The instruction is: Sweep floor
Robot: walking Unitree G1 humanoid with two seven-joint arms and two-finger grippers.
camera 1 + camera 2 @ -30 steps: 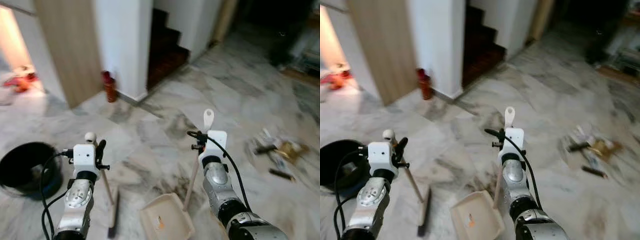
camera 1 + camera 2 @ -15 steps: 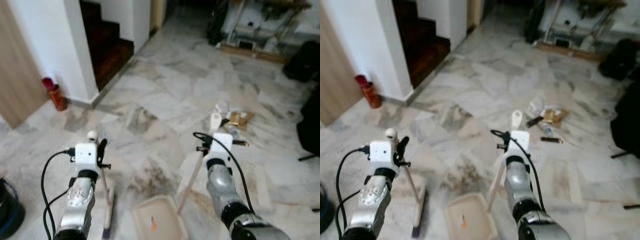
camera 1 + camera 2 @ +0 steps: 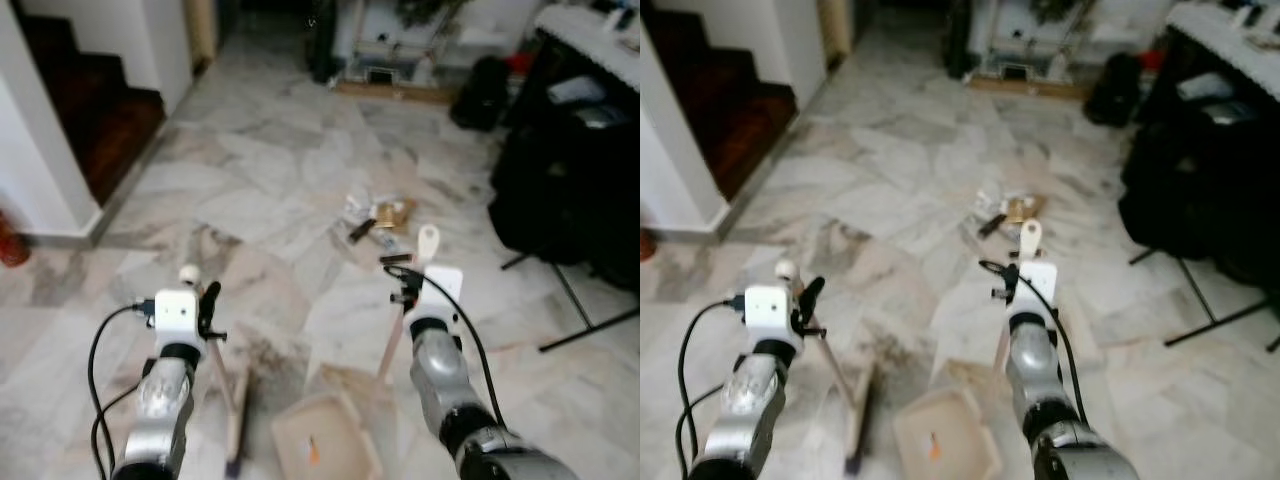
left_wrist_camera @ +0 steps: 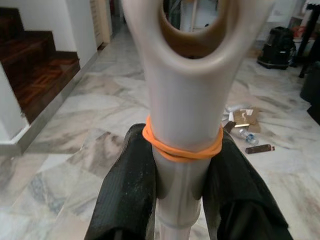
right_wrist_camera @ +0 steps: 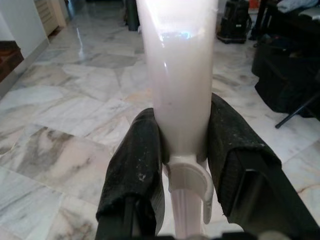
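The risk is a long carry: the litter (image 3: 380, 213) lies above centre of the frame, well apart from both tools, and a swinging dustpan (image 3: 325, 442) could spill its orange scrap. The left gripper (image 4: 182, 187) pinches the broom handle (image 4: 186, 125) between closed fingers; the right gripper (image 5: 186, 165) likewise clamps the dustpan handle (image 5: 180, 85), pan at lower centre.

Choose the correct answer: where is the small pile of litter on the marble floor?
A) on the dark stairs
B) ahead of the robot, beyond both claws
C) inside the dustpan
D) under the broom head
B. The litter lies on the marble floor ahead, beyond the left claw holding the broom and the right claw holding the dustpan, and apart from the stairs.
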